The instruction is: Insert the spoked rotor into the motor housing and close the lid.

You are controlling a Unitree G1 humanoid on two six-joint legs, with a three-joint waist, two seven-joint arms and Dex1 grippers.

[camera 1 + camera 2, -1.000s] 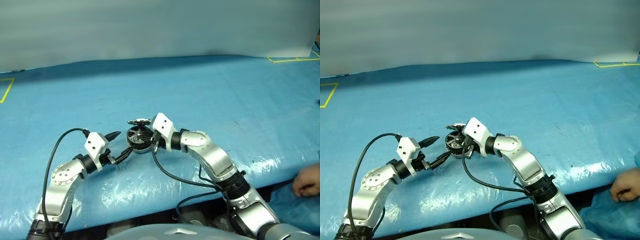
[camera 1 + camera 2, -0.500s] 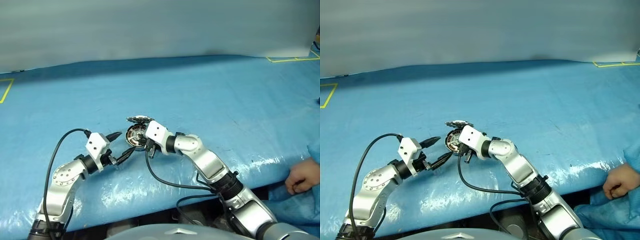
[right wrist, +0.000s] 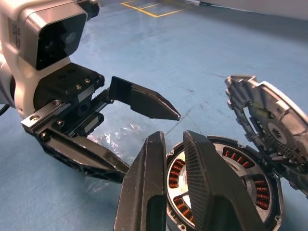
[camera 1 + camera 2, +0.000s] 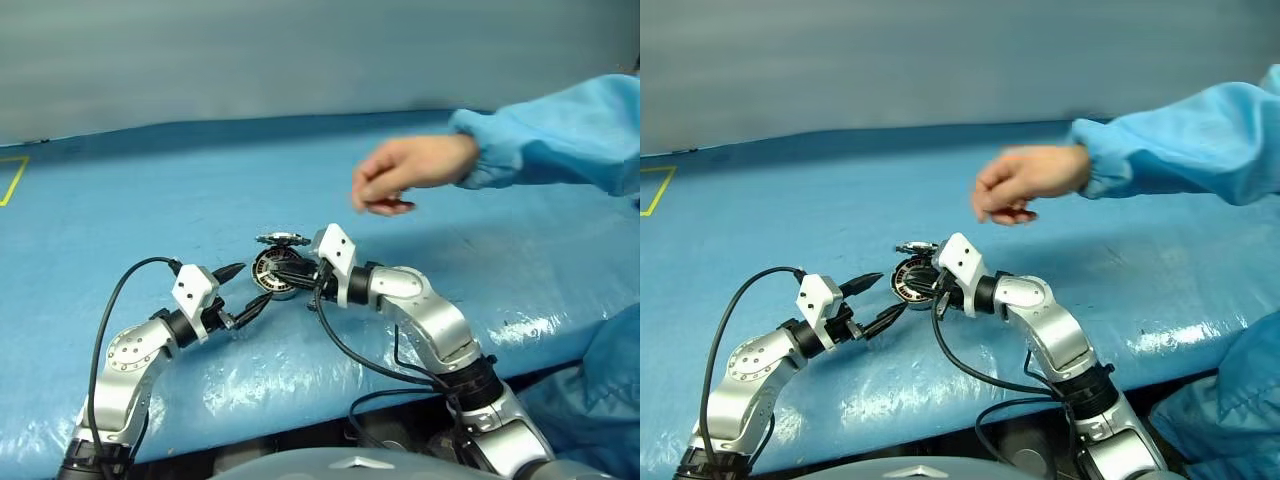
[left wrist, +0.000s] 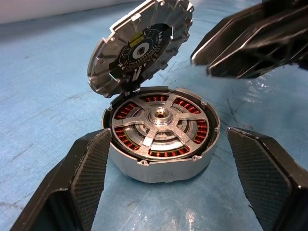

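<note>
While the lid [image 5: 139, 45] stands raised over the seated spoked rotor [image 5: 159, 126], a person's hand [image 4: 405, 172] has reached in; left gripper [image 4: 243, 288] spread wide, right gripper [image 3: 178, 192] nearly pinched, both empty.

Motor housing [image 5: 161, 161] sits flat on the blue table [image 4: 480, 200], round grey case with copper windings ringed inside. Spoked rotor [image 5: 156, 126] is seated in the housing, silver, hub centred. Lid [image 5: 139, 45] open, tilted up from the housing's rim hinge.
</note>
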